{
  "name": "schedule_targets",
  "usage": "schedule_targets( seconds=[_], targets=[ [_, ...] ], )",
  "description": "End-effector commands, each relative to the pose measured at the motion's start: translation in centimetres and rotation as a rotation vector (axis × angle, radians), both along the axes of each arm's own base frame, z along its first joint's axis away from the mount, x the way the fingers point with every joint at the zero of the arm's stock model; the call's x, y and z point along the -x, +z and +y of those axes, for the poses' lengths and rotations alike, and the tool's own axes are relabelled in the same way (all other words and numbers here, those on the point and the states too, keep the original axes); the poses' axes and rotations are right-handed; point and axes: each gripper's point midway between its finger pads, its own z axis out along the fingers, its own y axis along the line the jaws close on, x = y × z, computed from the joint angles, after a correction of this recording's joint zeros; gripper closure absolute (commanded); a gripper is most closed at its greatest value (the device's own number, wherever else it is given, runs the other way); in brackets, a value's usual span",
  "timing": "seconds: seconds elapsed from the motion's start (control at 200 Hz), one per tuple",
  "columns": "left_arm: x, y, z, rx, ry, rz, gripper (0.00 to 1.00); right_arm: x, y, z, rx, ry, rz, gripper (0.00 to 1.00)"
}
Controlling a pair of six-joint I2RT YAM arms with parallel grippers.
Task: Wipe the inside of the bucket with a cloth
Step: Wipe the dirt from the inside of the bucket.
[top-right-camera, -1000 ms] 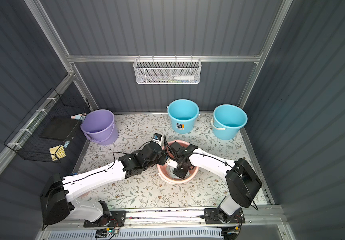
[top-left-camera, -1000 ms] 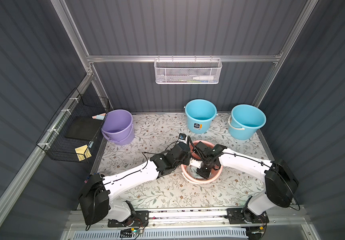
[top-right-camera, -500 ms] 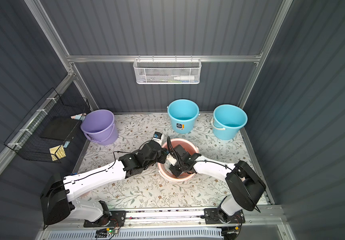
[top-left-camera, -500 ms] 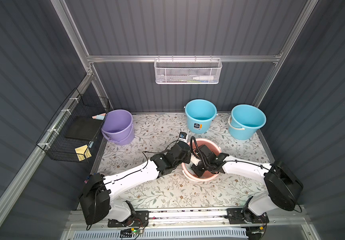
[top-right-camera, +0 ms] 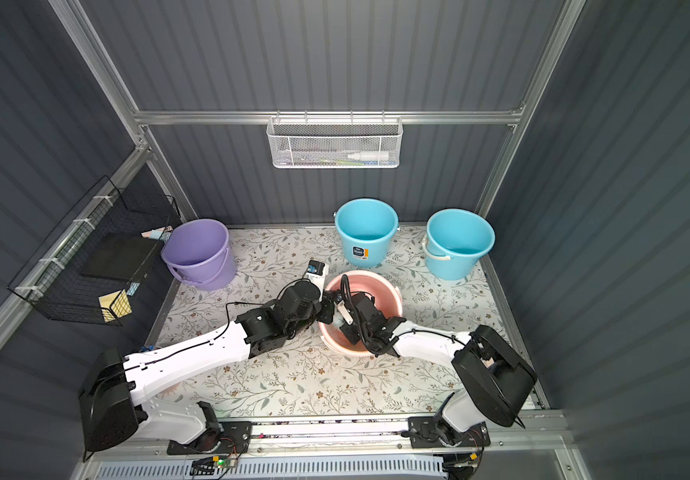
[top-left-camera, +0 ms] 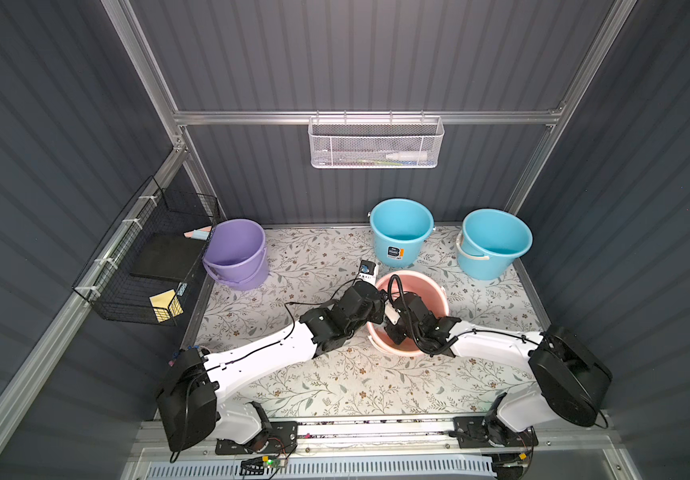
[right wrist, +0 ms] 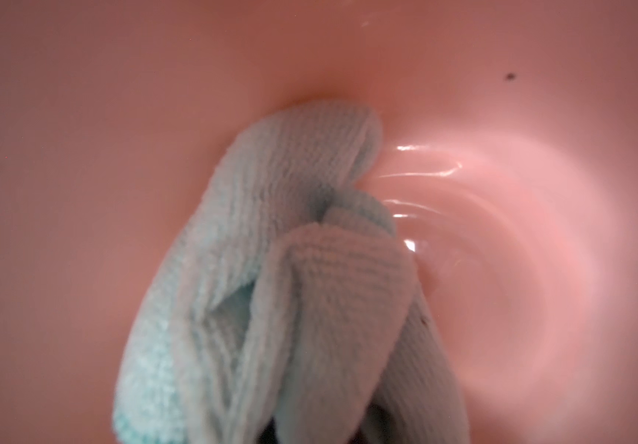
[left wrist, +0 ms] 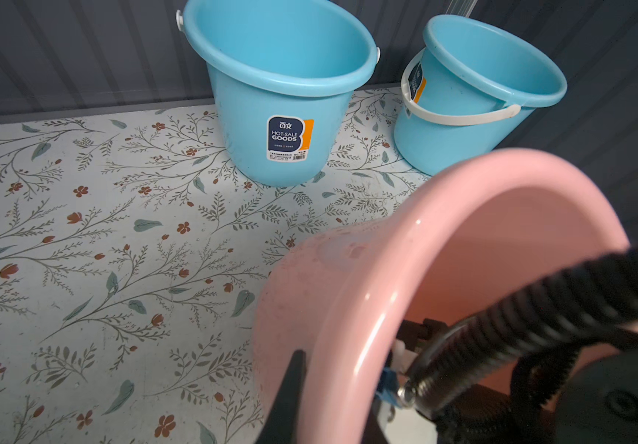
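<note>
Floral tabletop [top-left-camera: 335,386]; cloth [right wrist: 271,269] in right gripper [top-left-camera: 393,330] inside bucket [top-left-camera: 430,291].

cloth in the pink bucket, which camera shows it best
The right wrist view: the blue cloth fills the lower middle of the frame, pressed against the pink bucket's inner wall. In both top views the arms largely hide it; the left wrist view shows none clearly.

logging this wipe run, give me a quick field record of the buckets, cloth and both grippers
target: pink bucket
cloth: light blue cloth, against its inner wall near the bottom
right gripper: inside pink bucket, shut on light blue cloth
left gripper: shut on pink bucket's rim
idle: labelled blue bucket, blue bucket with white handle, purple bucket, at back
</note>
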Motion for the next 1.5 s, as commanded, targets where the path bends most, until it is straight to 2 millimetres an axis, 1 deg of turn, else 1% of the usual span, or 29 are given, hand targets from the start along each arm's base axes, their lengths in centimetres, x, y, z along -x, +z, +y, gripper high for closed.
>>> schedule_targets(
  seconds=[0.0, 0.095, 0.185, 0.295, 0.385, 0.505, 0.6, 0.735, 0.84, 0.885, 1.096, 1.126, 1.171, 1.211, 1.276, 1.406, 1.496],
  targets=[
    [1.1, -1.6, 0.6, 0.002, 0.008, 0.079, 1.00, -4.0, 8.3, 0.9, -0.154, -0.088, -0.304, 1.00],
    [1.1, -1.7, 0.7, 0.002, 0.009, 0.080, 1.00, -4.4, 8.8, 0.2, -0.108, -0.104, -0.348, 1.00],
    [1.1, -1.8, 0.8, -0.001, 0.012, 0.081, 1.00, -4.8, 9.0, -0.8, -0.040, -0.132, -0.382, 1.00],
    [1.1, -1.8, 0.9, -0.005, 0.016, 0.082, 1.00, -5.1, 8.6, -2.3, 0.076, -0.162, -0.397, 1.00],
    [1.1, -1.7, 0.9, -0.006, 0.020, 0.078, 1.00, -4.8, 8.0, -3.1, 0.156, -0.152, -0.375, 1.00],
    [0.9, -1.8, 1.0, -0.012, 0.029, 0.078, 1.00, -4.5, 7.5, -4.9, 0.247, -0.191, -0.352, 1.00],
    [0.8, -1.8, 1.1, -0.016, 0.035, 0.078, 1.00, -3.6, 6.4, -6.1, 0.329, -0.187, -0.290, 1.00],
    [0.7, -1.7, 1.2, -0.024, 0.045, 0.076, 1.00, -1.9, 4.8, -8.8, 0.461, -0.219, -0.182, 1.00],
    [0.7, -1.7, 1.3, -0.032, 0.049, 0.077, 1.00, 0.1, 3.6, -10.6, 0.542, -0.218, -0.062, 1.00],
    [0.7, -1.7, 1.3, -0.032, 0.051, 0.076, 1.00, 1.3, 3.0, -10.9, 0.557, -0.196, 0.009, 1.00],
    [0.5, -1.8, 1.1, -0.042, 0.054, 0.080, 1.00, 5.9, 1.4, -11.5, 0.569, -0.150, 0.302, 1.00],
    [0.5, -1.8, 1.2, -0.042, 0.058, 0.080, 1.00, 6.4, 1.2, -11.2, 0.547, -0.146, 0.337, 1.00],
    [0.4, -1.7, 1.2, -0.043, 0.061, 0.078, 1.00, 7.6, 0.8, -9.9, 0.511, -0.059, 0.383, 1.00],
    [0.4, -1.6, 1.3, -0.043, 0.064, 0.077, 1.00, 7.8, 0.9, -9.2, 0.483, -0.040, 0.393, 1.00],
    [0.4, -1.6, 1.3, -0.042, 0.067, 0.081, 1.00, 7.8, 1.3, -8.8, 0.468, -0.062, 0.440, 1.00],
    [0.4, -1.5, 1.3, -0.035, 0.075, 0.088, 1.00, 8.9, 0.3, -7.0, 0.423, -0.026, 0.576, 1.00],
    [0.5, -1.7, 1.3, -0.039, 0.072, 0.095, 1.00, 9.1, 0.2, -5.3, 0.320, -0.040, 0.644, 1.00]
  ],
)
